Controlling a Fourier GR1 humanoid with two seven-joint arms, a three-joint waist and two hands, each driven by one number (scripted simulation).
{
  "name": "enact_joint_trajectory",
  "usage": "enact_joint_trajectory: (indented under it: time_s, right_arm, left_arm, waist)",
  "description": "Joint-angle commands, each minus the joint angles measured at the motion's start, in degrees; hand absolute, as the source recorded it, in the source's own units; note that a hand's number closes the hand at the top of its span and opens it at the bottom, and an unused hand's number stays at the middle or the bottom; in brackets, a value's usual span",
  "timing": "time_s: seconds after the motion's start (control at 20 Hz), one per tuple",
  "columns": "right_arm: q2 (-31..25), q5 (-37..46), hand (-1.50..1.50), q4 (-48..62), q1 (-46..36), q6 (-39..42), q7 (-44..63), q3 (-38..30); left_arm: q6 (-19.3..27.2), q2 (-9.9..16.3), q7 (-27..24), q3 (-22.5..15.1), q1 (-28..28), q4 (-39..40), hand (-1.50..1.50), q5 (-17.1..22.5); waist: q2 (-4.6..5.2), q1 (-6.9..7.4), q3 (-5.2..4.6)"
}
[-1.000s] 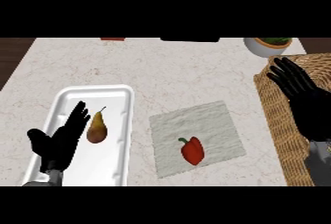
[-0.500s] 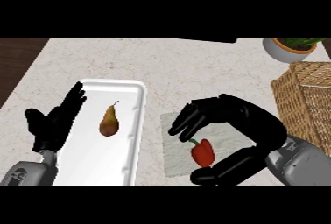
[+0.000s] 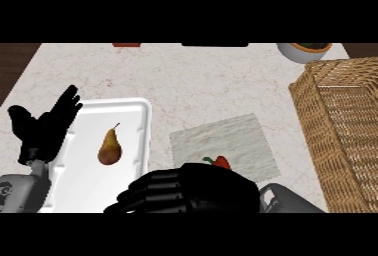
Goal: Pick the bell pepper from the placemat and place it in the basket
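- Right hand (image 3: 193,191) is in front of the red bell pepper (image 3: 219,162), which is lying on the grey placemat (image 3: 221,140), mostly hidden
- Left hand (image 3: 43,131) is resting open beside the white tray (image 3: 136,112) holding a pear (image 3: 110,149)
- Wicker basket (image 3: 341,125) is standing at the surface's right

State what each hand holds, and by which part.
Left hand is open, holding nothing. Right hand covers most of the bell pepper; whether it grips it cannot be told.

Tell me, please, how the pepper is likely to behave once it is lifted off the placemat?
The pepper looks small and rounded, so it probably weighs little and may roll if nudged. Its glossy red skin could be slippery. The right hand hides most of it, so its shape is uncertain.
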Motion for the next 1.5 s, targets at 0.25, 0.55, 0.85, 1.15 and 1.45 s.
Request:
enact_joint_trajectory:
  time_s: [0.25, 0.55, 0.85, 1.15, 1.45]
  right_arm:
    - [-10.66, 12.45, -1.5, -3.73, -18.26, 7.11, 23.53, -6.7]
    - [-9.99, 0.59, -1.5, 3.05, -31.8, 22.26, 35.88, -14.68]
    - [-14.82, -8.58, -1.5, 6.18, -30.32, 36.21, 35.44, -16.75]
    - [-18.47, -14.31, -1.5, 7.93, -24.58, 41.85, 29.91, -24.78]
    - [-17.44, -8.88, -1.5, 3.64, -14.61, 40.51, 22.43, -30.02]
  left_arm:
    - [0.68, 0.05, -0.22, 0.83, 0.78, -0.12, 0.0, -0.51]
    - [0.31, -1.35, -1.0, 0.09, -0.94, 2.1, 0.0, -1.56]
    - [-0.77, 0.63, 1.39, 2.73, -0.62, 0.22, 0.0, -0.26]
    - [-1.09, 0.04, 1.9, 3.58, -3.05, 1.52, 0.0, -0.71]
    - [-2.43, -0.27, 2.01, 4.18, -1.39, 0.45, 0.0, -1.39]
  waist:
    - [-0.92, -1.65, -0.18]
    - [-0.09, -0.66, -0.13]
    - [-0.03, -0.92, 0.01]
    - [0.07, -1.15, 0.06]
    - [0.1, -0.98, 0.07]
